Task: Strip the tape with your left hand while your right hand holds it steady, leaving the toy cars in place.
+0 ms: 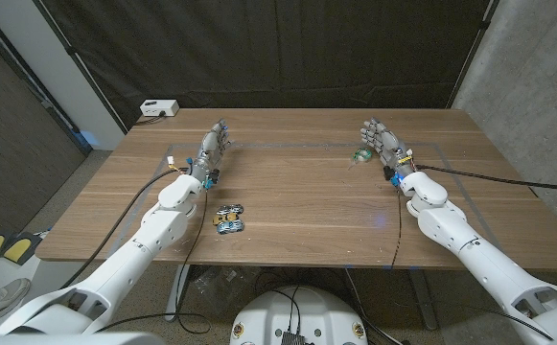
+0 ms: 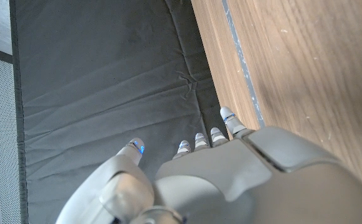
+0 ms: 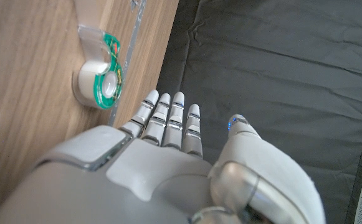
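- Tape dispenser (image 1: pixel 360 155) — clear w/ green roll, on the table (image 1: pixel 297 206) at far right, just beside the right hand (image 1: pixel 383 144), not touching.
- Right hand: fingers (image 3: pixel 168 118) straight, close together, grasping nothing.
- Left hand (image 1: pixel 213 150) at far left, well apart from tape; fingers (image 2: pixel 200 140) extended, released.
- Toy cars (image 1: pixel 228 218) — near front edge, by left forearm.
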`<state>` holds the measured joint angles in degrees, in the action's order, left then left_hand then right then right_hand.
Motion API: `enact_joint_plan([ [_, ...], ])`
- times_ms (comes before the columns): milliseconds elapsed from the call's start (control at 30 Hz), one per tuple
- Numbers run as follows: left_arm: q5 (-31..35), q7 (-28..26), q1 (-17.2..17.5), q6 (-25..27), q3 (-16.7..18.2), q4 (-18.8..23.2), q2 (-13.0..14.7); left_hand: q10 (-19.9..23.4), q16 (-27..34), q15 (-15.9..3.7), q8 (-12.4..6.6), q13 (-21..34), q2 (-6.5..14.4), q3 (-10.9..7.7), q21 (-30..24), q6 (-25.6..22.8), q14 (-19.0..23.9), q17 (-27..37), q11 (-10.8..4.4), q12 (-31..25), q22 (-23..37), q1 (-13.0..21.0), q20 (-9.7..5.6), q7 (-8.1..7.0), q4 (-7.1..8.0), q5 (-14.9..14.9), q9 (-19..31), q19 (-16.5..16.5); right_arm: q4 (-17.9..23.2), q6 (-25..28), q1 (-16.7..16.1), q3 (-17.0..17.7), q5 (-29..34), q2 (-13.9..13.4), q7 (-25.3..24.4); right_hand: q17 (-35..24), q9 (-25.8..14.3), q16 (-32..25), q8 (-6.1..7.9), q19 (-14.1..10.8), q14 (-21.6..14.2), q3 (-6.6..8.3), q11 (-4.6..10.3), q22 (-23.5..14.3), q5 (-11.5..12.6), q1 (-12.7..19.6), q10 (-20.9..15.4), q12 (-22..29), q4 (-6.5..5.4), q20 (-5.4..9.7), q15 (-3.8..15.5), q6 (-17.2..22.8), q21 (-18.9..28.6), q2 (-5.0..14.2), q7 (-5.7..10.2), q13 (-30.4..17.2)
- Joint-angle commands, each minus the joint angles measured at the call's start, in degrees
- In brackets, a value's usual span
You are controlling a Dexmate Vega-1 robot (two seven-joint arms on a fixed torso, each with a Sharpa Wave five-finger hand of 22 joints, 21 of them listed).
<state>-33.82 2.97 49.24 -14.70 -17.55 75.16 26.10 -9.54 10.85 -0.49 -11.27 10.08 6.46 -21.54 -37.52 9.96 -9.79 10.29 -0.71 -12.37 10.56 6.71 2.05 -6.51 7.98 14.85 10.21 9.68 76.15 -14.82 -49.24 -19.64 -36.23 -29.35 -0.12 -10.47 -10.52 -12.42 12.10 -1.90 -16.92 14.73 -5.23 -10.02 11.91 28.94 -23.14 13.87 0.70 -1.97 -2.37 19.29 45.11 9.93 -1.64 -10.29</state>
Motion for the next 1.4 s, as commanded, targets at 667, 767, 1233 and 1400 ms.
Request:
enact_joint_plan([
  [667, 19.8, 12.7, 0.9, 8.0, 17.3, -0.2, -16.2, 1.3, 0.9, 3.47, -0.68, 0.5, 0.0, 0.01, -0.1, -0.2, -3.4, 0.3, 1.59, -0.9, 0.4, 0.4, 3.83, 0.03, -0.14, 0.1, 0.2, 8.9, 22.1, 36.7, -0.9, -1.6, 24.1, -7.1, -19.2, -0.5, -0.2, -0.5, 0.78, -0.9, -2.4, 3.81, 1.31, -0.4, 1.2, 1.2, -3.1, 0.7, -0.25, -0.35, 0.81, 4.5, -0.3, 1.03, 0.32, -0.4],
  [767, 20.5, 13.5, 0.6, 7.9, 17.9, -0.5, -16.8, 1.6, 1.0, 3.59, -0.65, 0.5, -0.1, 0.04, -0.1, -0.3, -2.9, 0.3, 1.8, -0.9, 0.4, 0.5, 4.01, 0.1, -0.15, 0.1, 0.2, 8.7, 22.8, 39.5, 0.2, -2.8, 26.5, -7.5, -19.1, -0.4, -0.2, -0.3, 0.77, -0.7, -2.2, 4.27, 1.82, -0.4, 1.3, 1.5, -3.2, 0.6, -0.13, -0.2, 1.13, 4.9, -0.5, 1.05, 0.47, -0.4],
  [1233, 22.7, 15.6, -0.2, 8.5, 20.4, -1.4, -18.6, 2.8, 1.5, 4.12, -0.81, 0.6, -0.2, 0.19, 0.0, -1.5, -0.9, 0.4, 2.03, -1.1, 0.4, 0.5, 3.98, 0.24, -0.15, 0.0, 0.3, 8.3, 24.6, 53.7, 7.2, -11.0, 39.1, -7.8, -17.4, -0.2, -0.3, 0.3, 0.31, -0.9, -2.1, 6.74, 3.29, -0.4, 1.8, 3.5, -2.3, -0.1, 1.27, 1.54, 2.74, 5.4, -0.9, 0.66, 1.58, -0.4],
  [1400, 23.2, 16.2, -0.4, 8.3, 21.0, -2.1, -19.0, 2.9, 1.6, 4.28, -0.79, 0.6, -0.3, 0.23, -0.1, -1.7, -0.4, 0.4, 2.07, -1.1, 0.4, 0.5, 4.38, 0.27, -0.15, -0.1, 0.3, 7.9, 24.9, 59.0, 10.0, -14.6, 43.8, -7.8, -15.6, -0.3, -0.3, 0.3, 0.34, -0.9, -2.2, 7.34, 3.96, -0.4, 1.8, 3.8, -2.6, 0.0, 1.52, 1.29, 3.41, 6.0, -1.1, 0.58, 2.04, -0.4],
])
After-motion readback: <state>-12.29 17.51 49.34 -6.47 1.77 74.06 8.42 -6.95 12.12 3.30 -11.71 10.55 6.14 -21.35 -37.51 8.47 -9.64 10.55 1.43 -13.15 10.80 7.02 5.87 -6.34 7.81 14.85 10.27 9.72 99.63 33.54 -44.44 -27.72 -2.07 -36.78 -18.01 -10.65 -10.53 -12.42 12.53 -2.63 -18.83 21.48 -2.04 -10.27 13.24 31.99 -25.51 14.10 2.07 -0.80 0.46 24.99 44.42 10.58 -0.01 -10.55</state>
